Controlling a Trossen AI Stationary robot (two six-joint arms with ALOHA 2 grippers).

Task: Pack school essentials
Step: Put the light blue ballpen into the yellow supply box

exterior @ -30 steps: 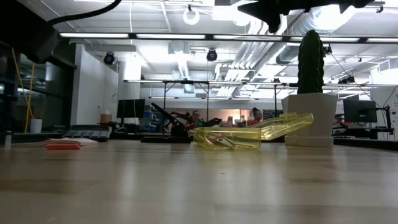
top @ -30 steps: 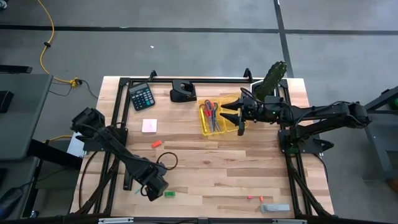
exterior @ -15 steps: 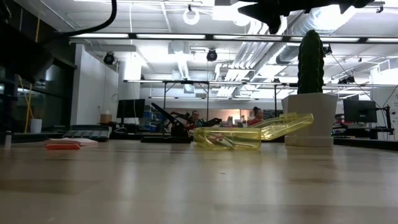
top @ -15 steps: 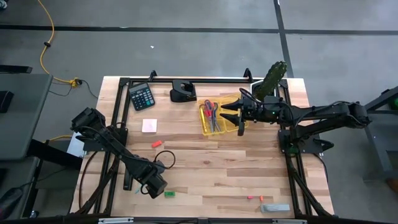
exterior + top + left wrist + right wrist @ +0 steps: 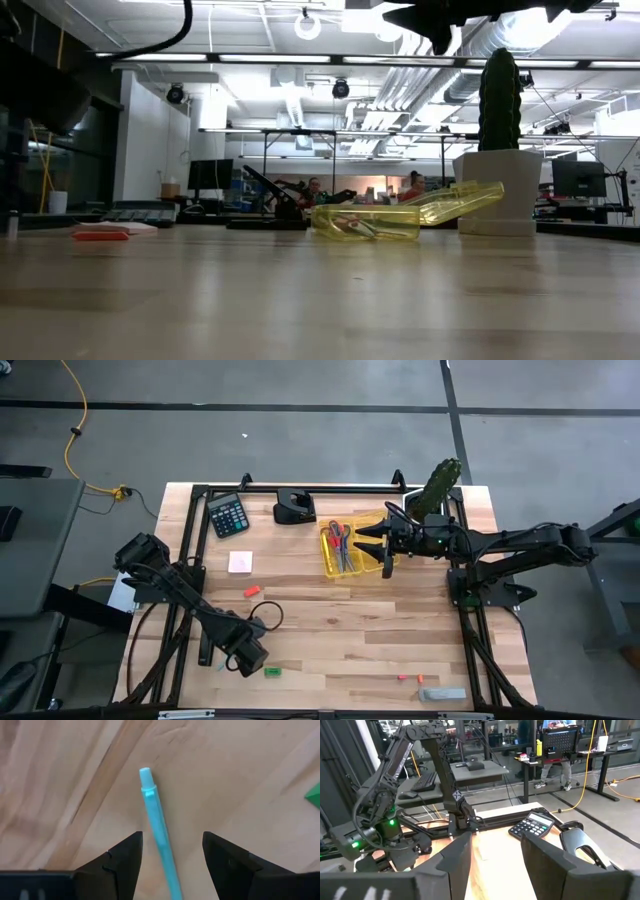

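Note:
A teal pencil (image 5: 154, 810) lies flat on the wooden table near its front left part, and its tip also shows in the high view (image 5: 221, 668). My left gripper (image 5: 172, 840) points straight down over it, open. Its fingers stand on either side of the pencil without touching it. A green eraser (image 5: 272, 672) lies just to the right. A clear yellow case (image 5: 340, 550) at the far middle holds red-handled and blue-handled scissors. My right gripper (image 5: 368, 545) hovers level and open, high above the case's right side, with nothing between its fingers.
A pink pad (image 5: 240, 562) and an orange piece (image 5: 252, 591) lie left of centre. A black calculator (image 5: 228, 514) and a black hole punch stand at the far edge, and a potted cactus (image 5: 438, 485) at the far right. Small pink bits (image 5: 404, 677) and a grey piece (image 5: 442, 695) lie at the front right.
My left gripper has sunk a little toward the teal pencil, staying open. Nothing on the table has moved.

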